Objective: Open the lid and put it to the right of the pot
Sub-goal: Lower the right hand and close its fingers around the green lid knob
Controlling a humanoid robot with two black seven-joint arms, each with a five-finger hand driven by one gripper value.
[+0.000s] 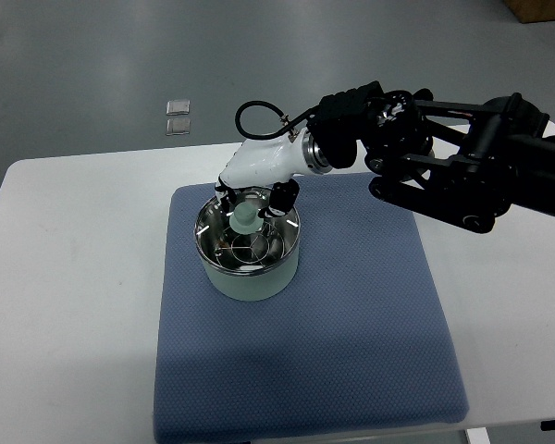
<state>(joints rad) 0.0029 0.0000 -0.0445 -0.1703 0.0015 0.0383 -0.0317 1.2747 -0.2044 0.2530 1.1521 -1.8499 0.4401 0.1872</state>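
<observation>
1. Seen from the top view, the pot point(248, 254) stands on the far left part of a blue mat point(351, 314), which lies on a white table point(65, 277). Its glass lid point(245, 233) sits on the rim, with a pale knob point(244, 218) at its centre.

2. Reaching in from the picture's right edge, the right hand point(250, 196) leans over the lid. Its fingers point(282, 196) slant down on either side of the knob, narrowed around it. Whether they actually press on the knob I cannot tell, since the palm hides the contact.

3. That slanted approach looks sensible: the knob is the only part of the lid that offers a grip, and it lets the lid be lifted clear of the rim.

4. Judging by the lid on the rim, the lift has not yet been done.

5. To the right of the pot the mat offers a broad flat landing place. The dark forearm point(462, 176) crosses above its far edge, so nothing seems to block the path.

6. Two small square objects point(178, 116) lie on the grey floor point(74, 74) beyond the table, well apart from the work.

7. No left arm shows.
</observation>
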